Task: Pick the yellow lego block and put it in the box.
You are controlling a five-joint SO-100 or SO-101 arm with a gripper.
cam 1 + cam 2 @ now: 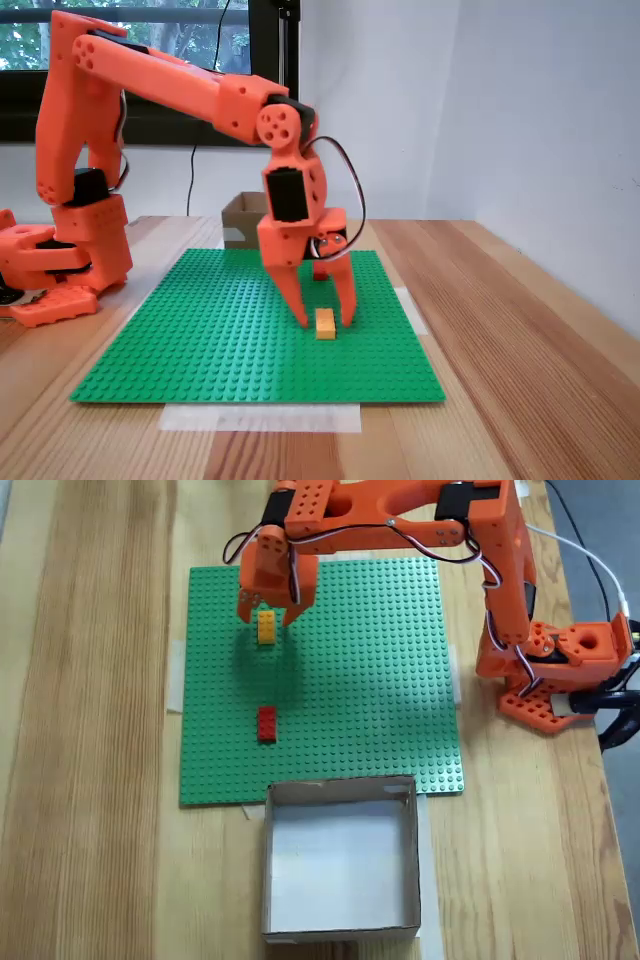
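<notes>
The yellow lego block (pixel 325 324) (pixel 267 627) lies on the green baseplate (pixel 200 330) (pixel 370 680). My orange gripper (pixel 326 320) (pixel 267 615) hangs right over it, open, with one finger on each side of the block and the tips down near the plate. The fingers do not press on the block. The box (pixel 342 925) stands open and empty off the plate's edge in the top-down fixed view; in the side-on fixed view the box (pixel 243 215) peeks out behind the arm.
A red brick (pixel 266 723) (pixel 322 270) sits on the plate between the yellow block and the box. The arm's base (pixel 560 670) (pixel 50 270) stands beside the plate. Bare wooden table (pixel 90 730) surrounds the plate.
</notes>
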